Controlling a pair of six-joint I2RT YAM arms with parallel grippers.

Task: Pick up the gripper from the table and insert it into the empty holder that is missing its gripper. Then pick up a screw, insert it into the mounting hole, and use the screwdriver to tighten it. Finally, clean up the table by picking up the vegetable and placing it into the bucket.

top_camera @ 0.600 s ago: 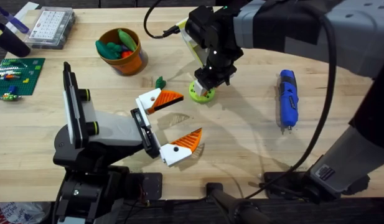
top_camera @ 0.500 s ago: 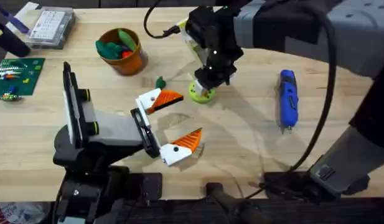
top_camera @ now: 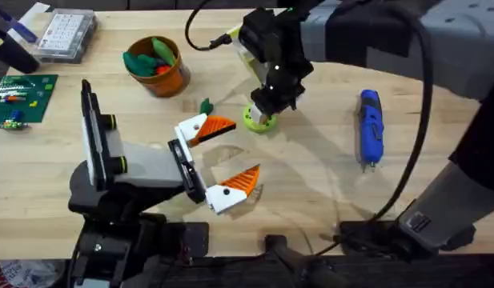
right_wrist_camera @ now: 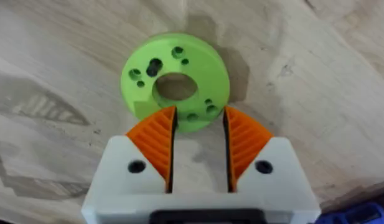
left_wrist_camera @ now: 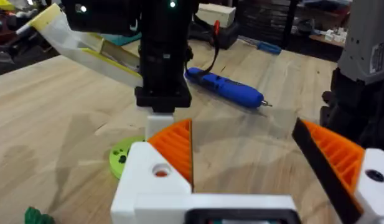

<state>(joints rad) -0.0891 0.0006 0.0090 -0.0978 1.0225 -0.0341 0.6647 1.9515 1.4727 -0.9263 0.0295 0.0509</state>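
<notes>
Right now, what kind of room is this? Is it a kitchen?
Probably not a kitchen: it looks like a workshop or robot lab. A blue screwdriver lies on the wooden table, a clear parts box sits at the far left corner, and two robot arms work over it.

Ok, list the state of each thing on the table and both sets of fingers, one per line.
green disc: flat on the table, rim between the right fingers.
right gripper: fingers narrowly apart, straddling the rim.
left gripper: fingers wide open, holding nothing.
screwdriver: lying on the table, untouched.
vegetable: on the table, outside the bucket.
bucket: upright, holding toy foods.
</notes>
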